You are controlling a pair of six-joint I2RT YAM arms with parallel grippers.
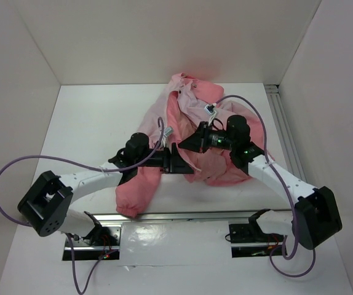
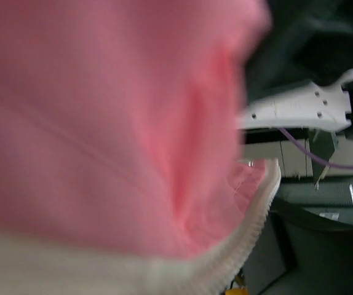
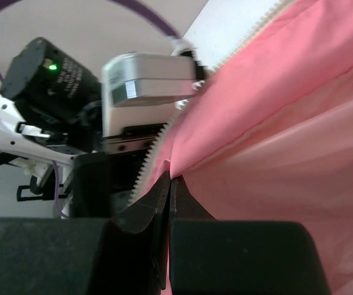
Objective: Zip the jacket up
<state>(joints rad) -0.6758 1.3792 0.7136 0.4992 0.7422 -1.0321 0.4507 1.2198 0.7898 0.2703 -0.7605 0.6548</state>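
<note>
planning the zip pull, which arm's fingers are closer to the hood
Right. The right fingers pinch the jacket mid-front, on the side toward the hood; the left fingers sit beside them, further from it.

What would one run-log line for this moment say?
jacket: bunched on table, zipper undone | right gripper: shut on jacket edge | left gripper: open at the fabric

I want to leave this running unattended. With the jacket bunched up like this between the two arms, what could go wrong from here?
1. The right gripper pinches only a thin fold of the jacket beside the zipper teeth; a pull could slip it free.
2. The left gripper is open with blurred cloth filling its camera view, so it might close on loose fabric rather than the zipper edge.
</note>
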